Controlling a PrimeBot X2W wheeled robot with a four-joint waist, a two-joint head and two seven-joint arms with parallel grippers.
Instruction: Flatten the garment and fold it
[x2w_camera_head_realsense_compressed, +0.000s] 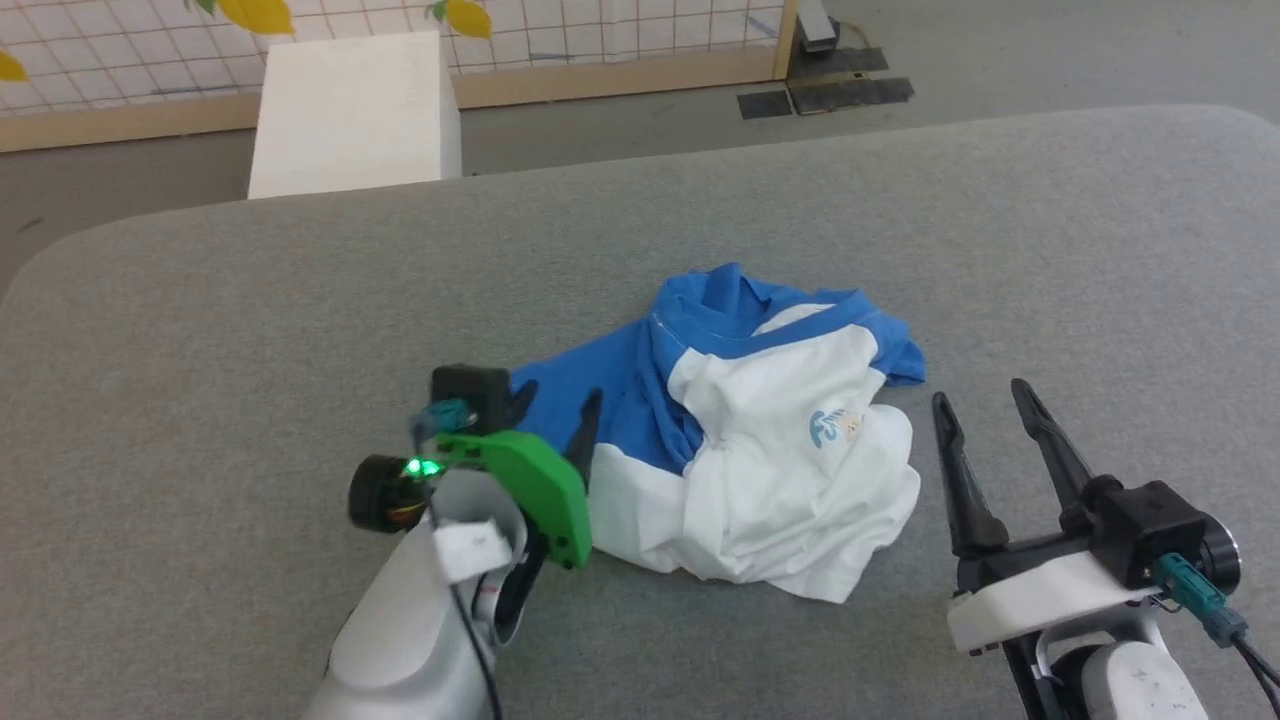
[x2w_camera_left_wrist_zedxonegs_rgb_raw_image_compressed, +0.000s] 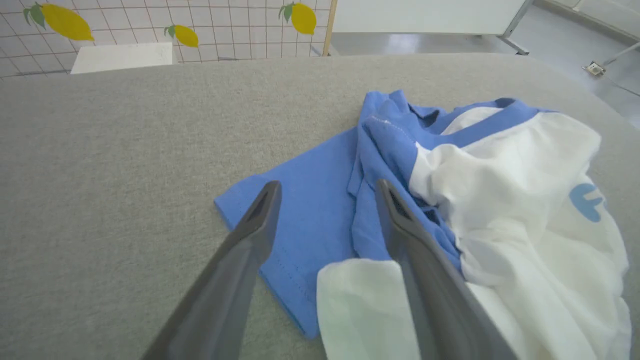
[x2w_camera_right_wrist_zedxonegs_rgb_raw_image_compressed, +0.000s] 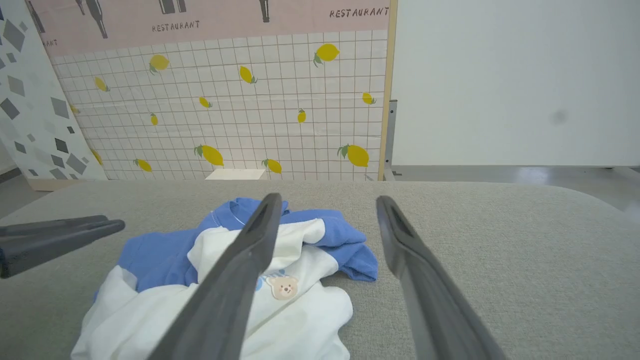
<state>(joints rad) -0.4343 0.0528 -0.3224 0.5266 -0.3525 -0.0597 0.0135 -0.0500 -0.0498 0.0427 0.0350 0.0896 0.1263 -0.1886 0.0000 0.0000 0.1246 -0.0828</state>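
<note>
The garment (x2w_camera_head_realsense_compressed: 770, 450) lies crumpled mid-frame on the grey tabletop (x2w_camera_head_realsense_compressed: 200, 330). The left hand (x2w_camera_head_realsense_compressed: 558, 395), released, hangs over its blue sleeve (x2w_camera_left_wrist_zedxonegs_rgb_raw_image_compressed: 310, 220), seen flat in the left wrist view. The right hand (x2w_camera_head_realsense_compressed: 980, 393), released, sits lower right. The right wrist view adds a bear patch (x2w_camera_right_wrist_zedxonegs_rgb_raw_image_compressed: 285, 287).

A grey, felt-covered worktop (x2w_camera_head_realsense_compressed: 250, 330) with rounded corners is stretching across the head view. The garment (x2w_camera_head_realsense_compressed: 770, 450) is lying crumpled directly on it, near the middle. One blue sleeve is spreading flat toward 9 o'clock, the white body is bunching toward 5 o'clock, and the blue collar is rising at 12 o'clock.
</note>
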